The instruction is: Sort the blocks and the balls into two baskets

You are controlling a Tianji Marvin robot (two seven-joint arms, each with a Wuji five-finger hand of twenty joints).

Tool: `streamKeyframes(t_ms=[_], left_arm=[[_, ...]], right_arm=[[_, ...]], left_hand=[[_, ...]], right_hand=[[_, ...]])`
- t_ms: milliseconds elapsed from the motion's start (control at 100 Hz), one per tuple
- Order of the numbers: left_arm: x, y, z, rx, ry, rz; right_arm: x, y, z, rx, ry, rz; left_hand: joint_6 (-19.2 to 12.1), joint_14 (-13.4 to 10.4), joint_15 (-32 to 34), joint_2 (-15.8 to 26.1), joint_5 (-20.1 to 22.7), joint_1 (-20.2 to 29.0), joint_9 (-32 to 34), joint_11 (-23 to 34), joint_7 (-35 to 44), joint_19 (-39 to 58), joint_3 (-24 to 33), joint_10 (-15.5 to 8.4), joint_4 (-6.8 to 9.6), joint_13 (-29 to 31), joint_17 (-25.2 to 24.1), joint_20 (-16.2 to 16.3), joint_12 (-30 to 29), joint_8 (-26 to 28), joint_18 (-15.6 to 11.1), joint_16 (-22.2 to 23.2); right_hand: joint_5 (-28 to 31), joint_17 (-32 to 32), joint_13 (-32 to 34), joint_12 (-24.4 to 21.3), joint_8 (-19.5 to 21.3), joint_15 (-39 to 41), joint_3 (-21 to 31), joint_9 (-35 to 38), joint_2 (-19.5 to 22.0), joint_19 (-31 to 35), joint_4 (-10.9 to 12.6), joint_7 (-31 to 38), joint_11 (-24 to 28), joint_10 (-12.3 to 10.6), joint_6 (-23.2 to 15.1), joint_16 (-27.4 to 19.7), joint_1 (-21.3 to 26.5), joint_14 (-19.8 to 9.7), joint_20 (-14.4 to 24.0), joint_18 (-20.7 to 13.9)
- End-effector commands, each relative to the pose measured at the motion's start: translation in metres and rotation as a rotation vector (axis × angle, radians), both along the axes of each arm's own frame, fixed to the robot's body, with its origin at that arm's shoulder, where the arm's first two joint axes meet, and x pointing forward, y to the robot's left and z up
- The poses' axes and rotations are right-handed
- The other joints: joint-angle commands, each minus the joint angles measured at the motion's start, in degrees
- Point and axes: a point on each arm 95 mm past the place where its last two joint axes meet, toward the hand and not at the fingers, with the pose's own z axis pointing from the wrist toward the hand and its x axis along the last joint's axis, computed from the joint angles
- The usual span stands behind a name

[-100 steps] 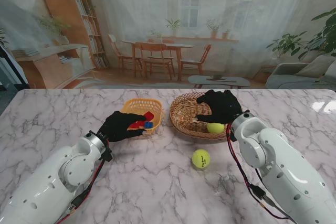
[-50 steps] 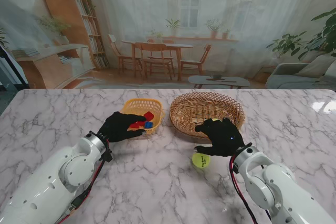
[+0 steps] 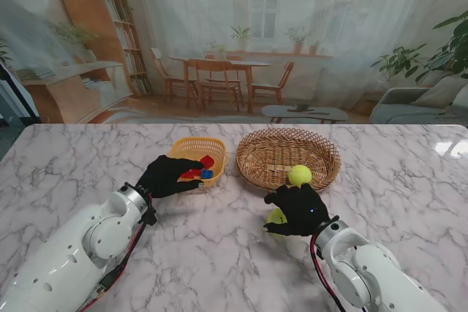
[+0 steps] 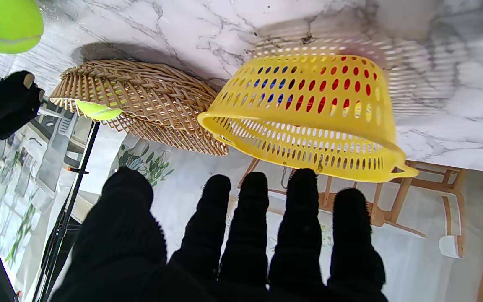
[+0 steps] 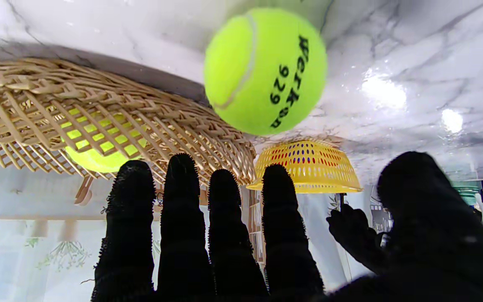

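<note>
A yellow-green tennis ball (image 3: 276, 216) lies on the marble table, mostly hidden under my right hand (image 3: 298, 209), which hovers over it with fingers spread and open; the right wrist view shows this ball (image 5: 265, 70) just past my fingertips (image 5: 224, 197), untouched. A second tennis ball (image 3: 299, 175) rests inside the wicker basket (image 3: 263, 168). The yellow plastic basket (image 3: 191, 145) holds red blocks (image 3: 208, 161) and a blue block (image 3: 207, 174). My left hand (image 3: 170, 175) is beside that yellow basket (image 4: 308, 142) on its near left, fingers (image 4: 300, 218) spread, holding nothing.
The two baskets stand side by side at mid-table, wicker one (image 4: 141, 105) to the right. Bare marble (image 3: 219, 246) stretches between my arms and toward both side edges. A printed room backdrop rises behind the table's far edge.
My right hand left the wicker basket, where a ball now lies, and drew back toward me, settling over the ball on the table. The left hand stayed still.
</note>
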Motion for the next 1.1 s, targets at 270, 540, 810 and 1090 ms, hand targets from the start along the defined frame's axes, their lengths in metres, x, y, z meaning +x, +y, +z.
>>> streamKeyframes(t_ms=[270,540,810,1090], left_arm=[[-0.001,0.000,0.000,0.009,0.002,-0.010],[-0.001,0.001,0.000,0.007,-0.005,-0.005],[0.000,0.002,0.000,0.005,-0.016,0.001],[0.001,0.003,0.000,0.008,-0.026,0.003]], right_arm=[[-0.002,0.001,-0.022,-0.018,0.058,-0.034],[0.005,0.001,-0.033,-0.040,0.092,-0.061],[0.011,0.002,-0.045,-0.045,0.142,-0.094],[0.013,0.002,-0.054,-0.041,0.138,-0.115]], left_hand=[[-0.63,-0.13,0.31,2.93,1.28,0.13,0.26,-0.55,0.65,-1.31,-1.25,-0.13,0.23,-0.64,-0.62,0.43,0.61,0.25,0.65,0.03],[-0.65,-0.20,0.33,2.42,1.64,0.33,0.45,-0.45,0.84,-1.27,-1.22,-0.35,0.27,-0.51,-0.61,0.47,0.63,0.31,0.80,0.04],[-0.59,-0.16,0.59,1.93,2.03,0.64,0.83,-0.12,1.13,-0.90,-1.18,-0.45,0.30,-0.12,-0.37,0.66,0.77,0.41,0.65,0.18],[-0.60,-0.19,0.86,1.72,2.23,0.73,0.90,0.21,1.42,-0.28,-1.16,-0.47,0.32,-0.04,-0.36,0.89,0.88,0.48,0.51,0.37]], right_hand=[[1.37,-2.00,-0.98,0.02,1.40,1.10,0.97,-0.65,0.94,-1.09,1.09,-0.91,0.32,0.88,0.53,-0.75,-0.07,0.82,-0.06,0.70],[0.93,-2.24,-1.34,-0.50,1.40,-0.20,1.11,-1.46,0.12,-1.48,1.09,-1.04,-0.12,0.99,0.49,-1.59,0.42,0.86,-0.24,0.76],[0.30,3.09,2.19,1.12,1.31,6.14,7.67,-0.96,-3.98,2.72,0.82,-0.54,4.02,1.38,1.13,1.22,1.49,0.22,0.58,-0.26],[2.75,13.90,8.91,4.84,1.66,19.34,21.45,2.24,-8.87,11.30,-0.43,4.14,10.60,1.12,1.88,7.34,7.95,-2.60,3.32,-3.94]])
